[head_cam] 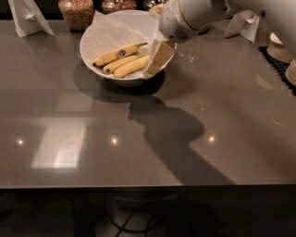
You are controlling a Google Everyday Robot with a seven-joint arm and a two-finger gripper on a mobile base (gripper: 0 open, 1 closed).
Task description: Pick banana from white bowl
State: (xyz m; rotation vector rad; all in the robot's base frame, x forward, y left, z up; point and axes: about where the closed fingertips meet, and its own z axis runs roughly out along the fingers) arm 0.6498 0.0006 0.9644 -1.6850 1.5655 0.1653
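The white bowl (92, 41), lined with white paper, stands at the back of the grey table and holds three bananas. The banana (131, 67), long and without a sticker, lies nearest the front; its right end is hidden behind my gripper. A banana with a dark blue sticker (118, 54) lies at the back, and a shorter one (119, 63) lies between them. My gripper (151, 70) hangs tilted over the bowl's right rim, its tip at the banana's right end.
Glass jars of grain (77, 11) stand behind the bowl. A white folded paper stand (25, 16) is at the back left and another (245, 23) at the back right. Stacked dishes (281, 46) sit on a dark mat at the right edge.
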